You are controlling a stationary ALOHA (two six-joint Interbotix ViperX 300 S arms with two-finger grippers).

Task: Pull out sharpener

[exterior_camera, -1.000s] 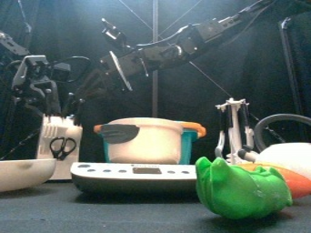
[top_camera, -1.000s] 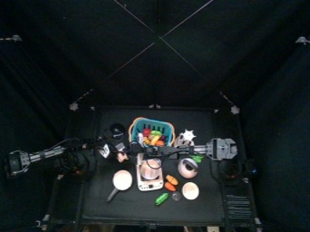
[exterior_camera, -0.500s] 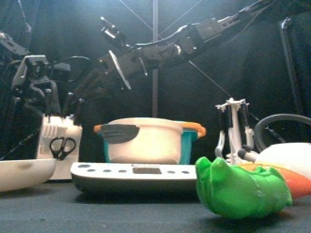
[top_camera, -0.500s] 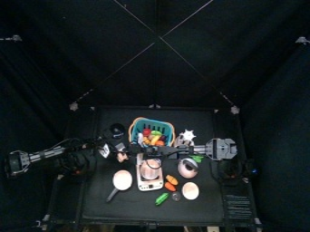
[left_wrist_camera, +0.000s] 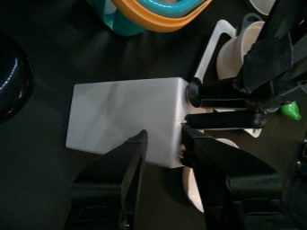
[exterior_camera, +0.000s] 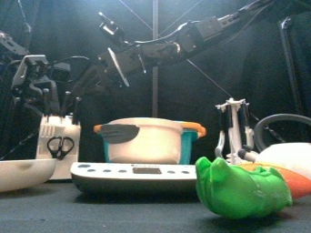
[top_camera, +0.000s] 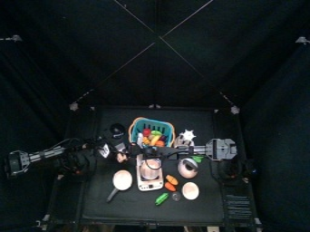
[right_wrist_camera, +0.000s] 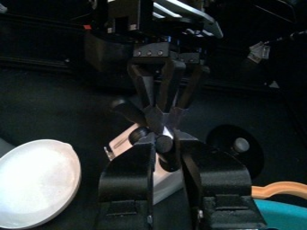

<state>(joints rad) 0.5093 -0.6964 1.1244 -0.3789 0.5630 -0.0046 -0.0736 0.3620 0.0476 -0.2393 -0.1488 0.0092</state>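
A white holder point(left_wrist_camera: 126, 112) is gripped by the left end effector point(left_wrist_camera: 164, 144); the sharpener must next be gripped.

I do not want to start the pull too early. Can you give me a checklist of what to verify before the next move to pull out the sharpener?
1. Left gripper fingers closed on the white holder: ok.
2. Left gripper lined up with the white holder: ok, the holder is between its fingers.
3. Right gripper reaches the holder: ok, it hangs close by its side.
4. Sharpener found: cannot tell, no view shows it clearly.
5. Sharpener gripped: cannot tell.
6. Scissors out of the way: not ok, they stand in the same holder.
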